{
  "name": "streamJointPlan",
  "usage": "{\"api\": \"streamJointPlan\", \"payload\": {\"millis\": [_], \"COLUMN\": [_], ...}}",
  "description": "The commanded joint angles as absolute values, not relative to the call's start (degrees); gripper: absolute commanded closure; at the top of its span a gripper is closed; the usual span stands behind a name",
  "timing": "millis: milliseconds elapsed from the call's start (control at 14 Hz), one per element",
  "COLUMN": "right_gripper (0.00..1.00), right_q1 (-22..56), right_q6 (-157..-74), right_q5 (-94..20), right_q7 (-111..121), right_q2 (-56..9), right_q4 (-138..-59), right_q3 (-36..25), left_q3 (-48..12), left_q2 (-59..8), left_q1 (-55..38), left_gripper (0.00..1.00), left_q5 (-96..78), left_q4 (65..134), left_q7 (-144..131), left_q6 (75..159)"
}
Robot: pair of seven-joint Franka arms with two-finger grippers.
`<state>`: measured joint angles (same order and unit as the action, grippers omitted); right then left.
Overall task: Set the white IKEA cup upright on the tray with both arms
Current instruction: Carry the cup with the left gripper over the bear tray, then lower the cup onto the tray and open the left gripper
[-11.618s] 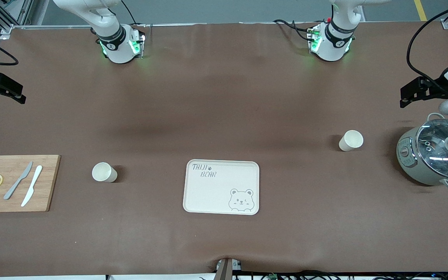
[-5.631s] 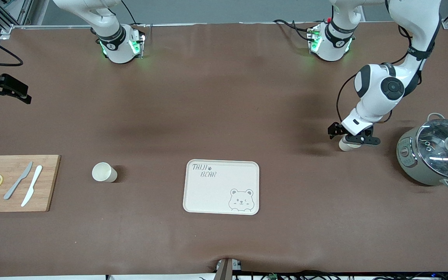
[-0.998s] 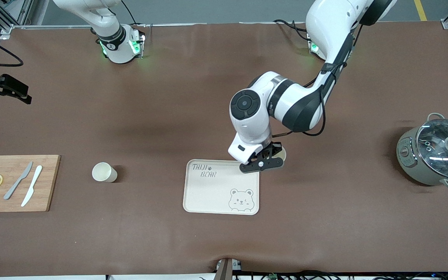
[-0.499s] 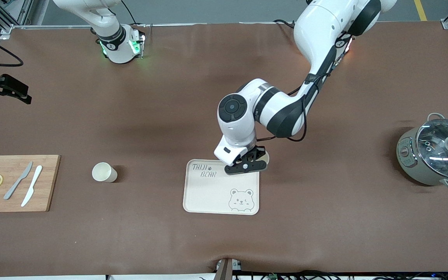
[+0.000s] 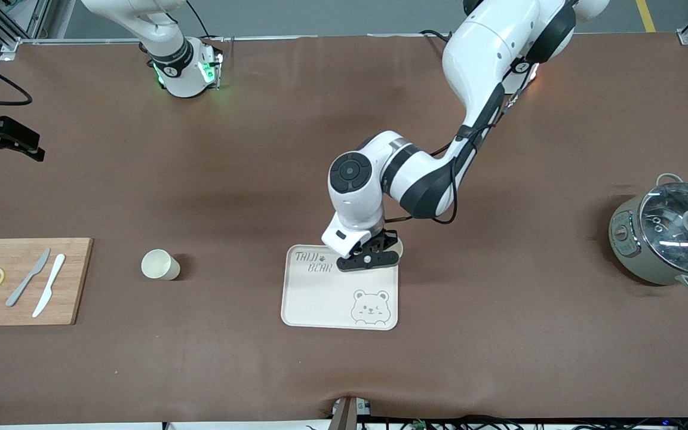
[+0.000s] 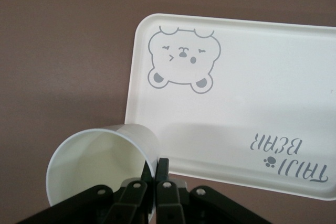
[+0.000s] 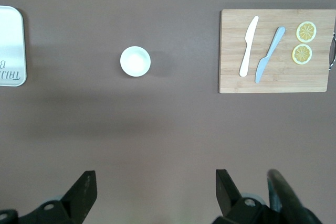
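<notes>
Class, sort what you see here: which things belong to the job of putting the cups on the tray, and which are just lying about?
Part of the job:
- tray
- cup held by the left gripper over the tray's edge
- second cup standing on the table
- right gripper, waiting, jaws open

Lying about:
- cutting board with two knives and lemon slices
- lidded pot

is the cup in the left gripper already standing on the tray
No, the left gripper holds the cup by its rim in the air, above the tray's edge.
</notes>
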<state>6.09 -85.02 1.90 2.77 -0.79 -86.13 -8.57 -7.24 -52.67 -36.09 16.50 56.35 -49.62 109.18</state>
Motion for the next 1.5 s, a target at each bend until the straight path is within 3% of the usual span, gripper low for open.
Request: {"api": "streamJointPlan", "payload": {"millis": [0,1426], "right_gripper": [0.0,0.0], "right_q1": [5.36,4.92], "right_q6": [-85.25,-85.78], "right_q5": [2.64,2.55], "right_q7": [2.11,2.55], "right_q2": [-1.05,-1.85], "right_q4": [-85.78,-85.69], "right_q3": [-8.44,-8.53], "left_q3": [-6.24,-3.78], "left_q2": [-55.72,-60.73], "left_q1": [-37.61,-38.85], "left_gripper": [1.0,1.0], "left_q5": [15.82,15.82], "left_q4": [53.35,53.44], "left_q7": [-50.71,-51.5], "left_q6": [110.56,119.0]}}
